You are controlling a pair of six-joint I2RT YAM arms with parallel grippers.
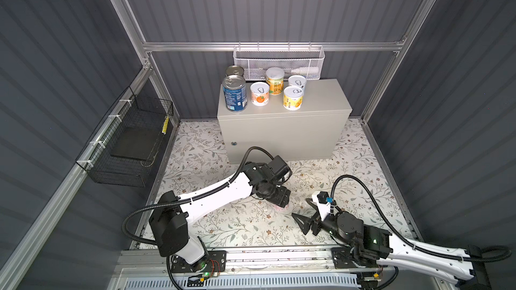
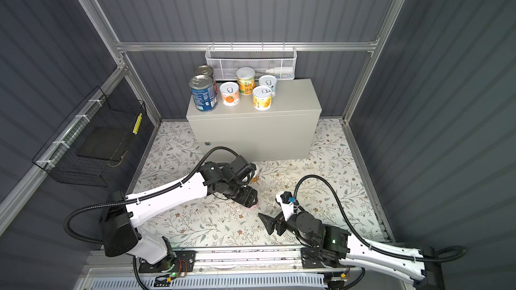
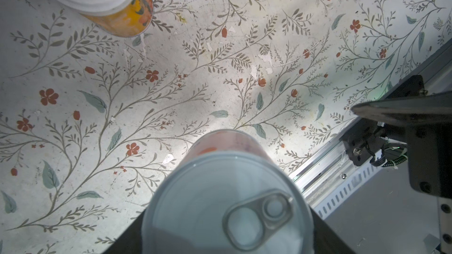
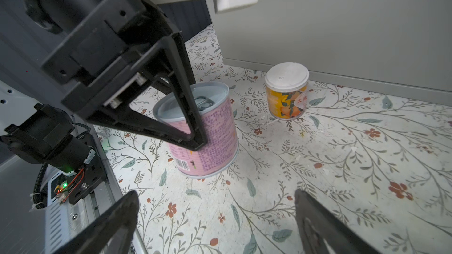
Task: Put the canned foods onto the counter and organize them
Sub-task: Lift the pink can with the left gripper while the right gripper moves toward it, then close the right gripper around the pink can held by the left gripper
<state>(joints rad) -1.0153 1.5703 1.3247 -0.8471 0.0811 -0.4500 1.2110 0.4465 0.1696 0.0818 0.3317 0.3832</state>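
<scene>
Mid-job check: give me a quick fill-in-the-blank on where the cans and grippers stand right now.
1. The number of cans standing on the counter is ___.
2. The can in the left gripper has a ___ label.
3. The right gripper is ___ and empty.
4. The orange can on the floral floor stands ___.
Missing words: six; pink; open; upright.

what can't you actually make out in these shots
- pink can: in both top views the left gripper covers all but its base.
- orange can: in a top view only a sliver shows behind the left arm; the left wrist view's edge crops it.
- rear silver-lidded can: label mostly hidden by the blue can.
- white object: obscured by the mesh basket, unidentifiable.
</scene>
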